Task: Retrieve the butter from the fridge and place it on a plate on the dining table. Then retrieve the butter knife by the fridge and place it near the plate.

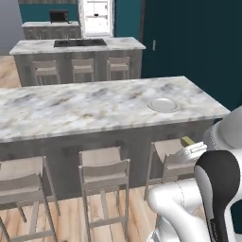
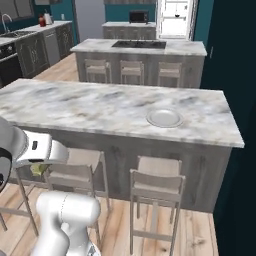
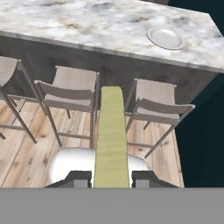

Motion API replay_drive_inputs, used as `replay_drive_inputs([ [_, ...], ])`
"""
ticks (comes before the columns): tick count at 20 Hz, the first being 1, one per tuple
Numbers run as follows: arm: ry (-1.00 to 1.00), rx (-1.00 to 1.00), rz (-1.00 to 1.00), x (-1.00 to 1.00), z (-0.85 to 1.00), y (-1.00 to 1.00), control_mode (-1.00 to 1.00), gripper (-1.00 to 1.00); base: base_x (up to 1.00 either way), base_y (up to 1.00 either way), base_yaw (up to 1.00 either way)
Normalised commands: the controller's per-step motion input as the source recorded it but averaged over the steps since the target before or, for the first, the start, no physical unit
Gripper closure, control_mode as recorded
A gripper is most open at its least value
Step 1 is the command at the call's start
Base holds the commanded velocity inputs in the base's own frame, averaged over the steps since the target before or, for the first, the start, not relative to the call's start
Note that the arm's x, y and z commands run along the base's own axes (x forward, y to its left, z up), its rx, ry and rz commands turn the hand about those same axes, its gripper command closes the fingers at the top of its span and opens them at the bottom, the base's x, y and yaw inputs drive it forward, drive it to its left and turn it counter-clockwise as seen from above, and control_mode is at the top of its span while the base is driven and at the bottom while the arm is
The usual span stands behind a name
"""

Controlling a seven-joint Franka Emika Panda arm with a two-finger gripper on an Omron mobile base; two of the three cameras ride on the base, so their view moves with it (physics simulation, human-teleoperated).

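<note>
My gripper (image 3: 112, 178) is shut on the butter (image 3: 111, 135), a pale yellow-olive stick that points away from the hand between the two dark fingertips (image 3: 81, 177). The hand hangs above table height, in front of the dining table (image 1: 85, 111) and above the stools. From the left the gripper (image 1: 193, 150) shows the butter's tip (image 1: 187, 141). From the right the gripper (image 2: 42, 161) holds the butter (image 2: 37, 169) low at the left. The plate (image 1: 163, 105) (image 2: 164, 118) (image 3: 165, 38) lies bare near the table's right end. The butter knife is out of view. A tall white unit with shelves far back may be the fridge.
Several pale stools (image 1: 104, 172) (image 2: 157, 185) stand along the table's near side, under the hand. Behind the table is a stove-topped counter (image 1: 78, 45) with its own stools. A dark teal wall (image 1: 198, 42) closes off the right.
</note>
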Motion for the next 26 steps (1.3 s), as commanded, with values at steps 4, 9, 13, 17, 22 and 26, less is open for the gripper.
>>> replay_drive_inputs([
  [4,0.0,0.0,0.0,0.0,0.0,0.0,1.0,1.0,-0.07,-0.1,-0.05],
  [9,0.0,0.0,0.0,0.0,0.0,0.0,1.0,1.0,0.13,-0.52,-0.09],
  [13,0.0,0.0,0.0,0.0,0.0,0.0,1.0,1.0,0.19,-0.68,-0.06],
  [17,0.0,0.0,0.0,0.0,0.0,0.0,1.0,1.0,0.21,-0.79,-0.01],
  [22,0.0,0.0,0.0,0.0,0.0,0.0,1.0,1.0,0.33,-0.56,-0.07],
  [26,0.0,0.0,0.0,0.0,0.0,0.0,1.0,1.0,0.67,-0.06,0.0],
])
